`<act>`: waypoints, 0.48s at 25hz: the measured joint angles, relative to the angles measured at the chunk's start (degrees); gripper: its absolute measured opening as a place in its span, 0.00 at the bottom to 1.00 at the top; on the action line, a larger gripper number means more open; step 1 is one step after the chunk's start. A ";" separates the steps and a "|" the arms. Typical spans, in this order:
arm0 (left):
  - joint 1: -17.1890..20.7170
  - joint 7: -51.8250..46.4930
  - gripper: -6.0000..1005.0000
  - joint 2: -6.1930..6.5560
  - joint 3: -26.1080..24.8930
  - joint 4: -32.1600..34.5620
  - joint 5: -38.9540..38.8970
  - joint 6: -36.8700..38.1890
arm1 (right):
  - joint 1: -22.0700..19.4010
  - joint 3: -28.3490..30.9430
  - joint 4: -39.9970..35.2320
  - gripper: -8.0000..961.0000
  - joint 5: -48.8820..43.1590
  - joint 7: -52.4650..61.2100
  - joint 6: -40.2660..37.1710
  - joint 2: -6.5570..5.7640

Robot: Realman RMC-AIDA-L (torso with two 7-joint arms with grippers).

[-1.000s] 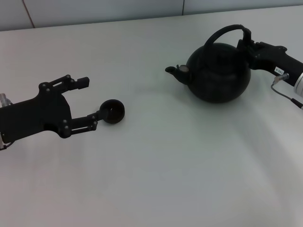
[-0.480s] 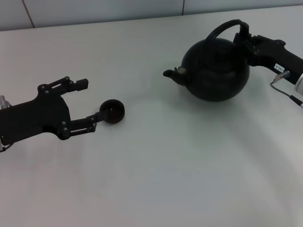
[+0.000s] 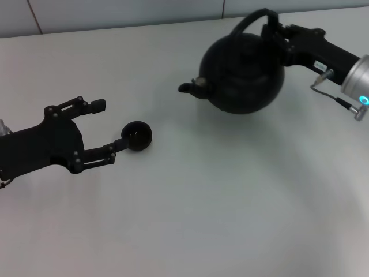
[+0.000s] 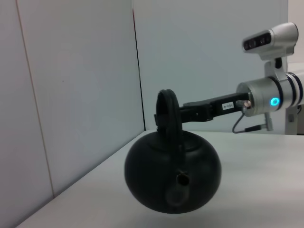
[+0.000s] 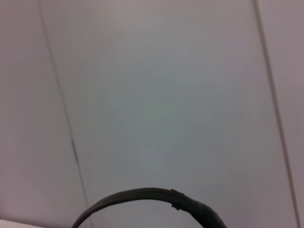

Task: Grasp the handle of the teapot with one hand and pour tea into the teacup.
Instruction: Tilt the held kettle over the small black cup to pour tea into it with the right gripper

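The glossy black teapot (image 3: 242, 72) hangs above the table at the back right, spout (image 3: 189, 88) pointing left. My right gripper (image 3: 277, 32) is shut on its arched black handle (image 3: 253, 18) from the right. The left wrist view shows the teapot (image 4: 173, 178) spout-on, with the handle (image 4: 168, 114) held by the right arm (image 4: 223, 105). The right wrist view shows only an arc of the handle (image 5: 142, 194). The tiny black teacup (image 3: 137, 136) stands left of centre. My left gripper (image 3: 110, 124) is open just left of it, its lower fingertip (image 3: 120, 145) well above the table. No tea shows.
The white table (image 3: 219, 196) runs to a pale wall (image 3: 115, 11) at the back. A grey cable (image 3: 346, 105) hangs under the right wrist. The silver right forearm (image 3: 357, 81) with its blue light reaches in from the right edge.
The right gripper has carried the teapot up and to the left, toward the teacup, and the spout now sits closer to the cup. The left arm has barely moved.
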 joint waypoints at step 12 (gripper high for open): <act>1.36 0.00 0.83 -0.06 0.00 0.32 0.00 1.36 | 3.58 -9.20 -4.86 0.16 -0.49 0.65 5.87 0.05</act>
